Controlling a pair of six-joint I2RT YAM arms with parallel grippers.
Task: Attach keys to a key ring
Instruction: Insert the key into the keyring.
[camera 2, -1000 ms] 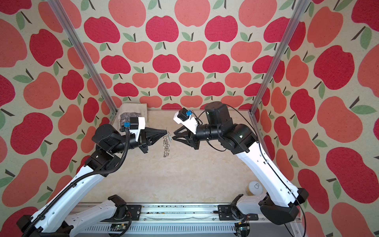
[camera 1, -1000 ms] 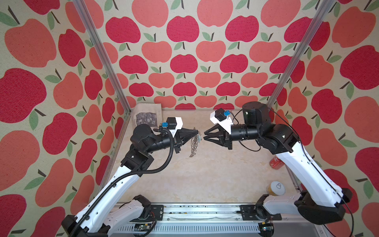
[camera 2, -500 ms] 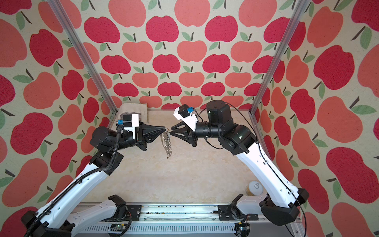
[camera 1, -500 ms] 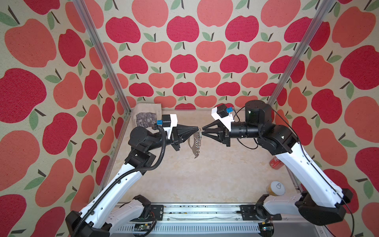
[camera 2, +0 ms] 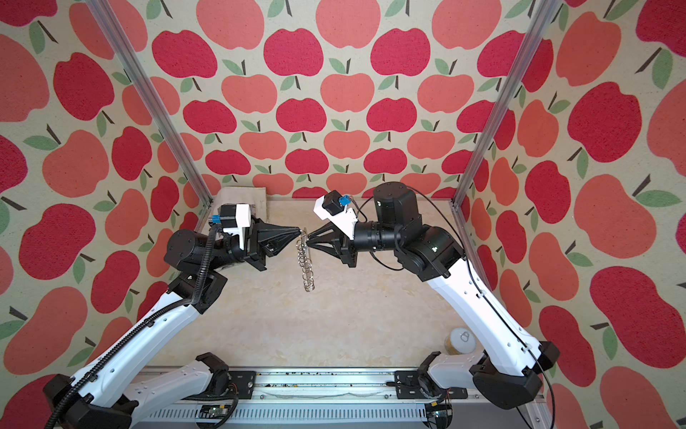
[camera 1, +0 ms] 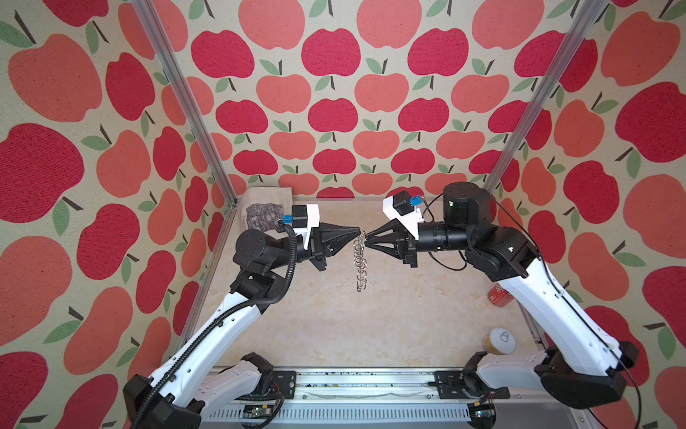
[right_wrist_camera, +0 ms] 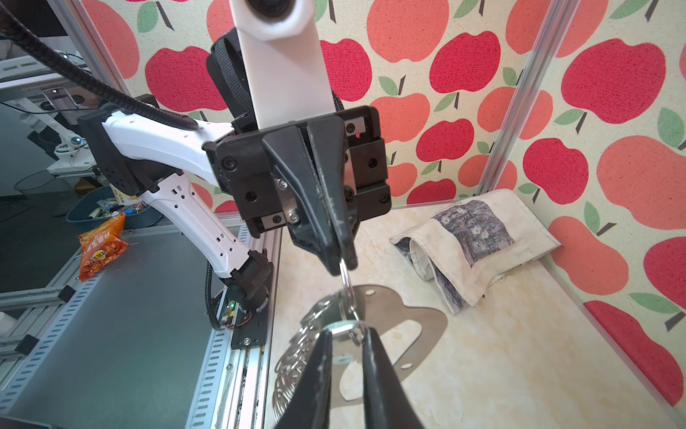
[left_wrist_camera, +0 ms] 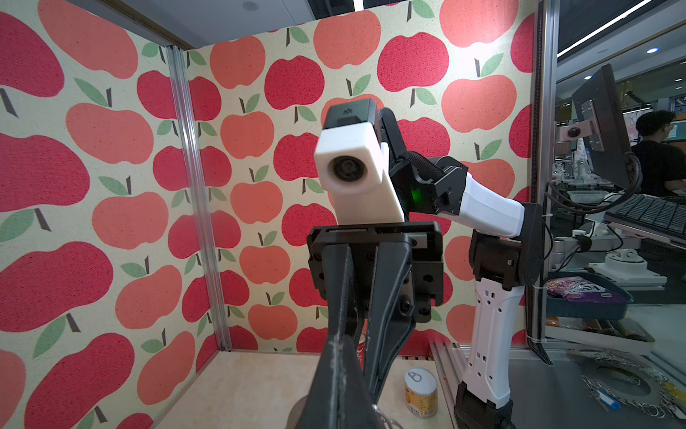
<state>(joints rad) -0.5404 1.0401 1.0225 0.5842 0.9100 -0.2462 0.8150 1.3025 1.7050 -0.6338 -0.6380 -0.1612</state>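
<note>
Key ring (right_wrist_camera: 427, 327) hangs above table (right_wrist_camera: 482, 353), left fingers (right_wrist_camera: 323, 208) clamped on it, right fingers (right_wrist_camera: 315, 379) narrowly apart.

**Key ring** (right_wrist_camera: 389, 301): flat grey metal D-shaped plate with a large oval cutout and a row of small silver wire rings (right_wrist_camera: 293, 356) along one edge. It hangs below the tip of the left gripper (right_wrist_camera: 343, 262), whose jaws are clamped on one wire ring. In both top views the key ring (camera 1: 359, 260) shows edge-on. A pale flat metal piece sits between the fingertips of the right gripper (right_wrist_camera: 345, 334); whether they pinch it cannot be told.
</note>
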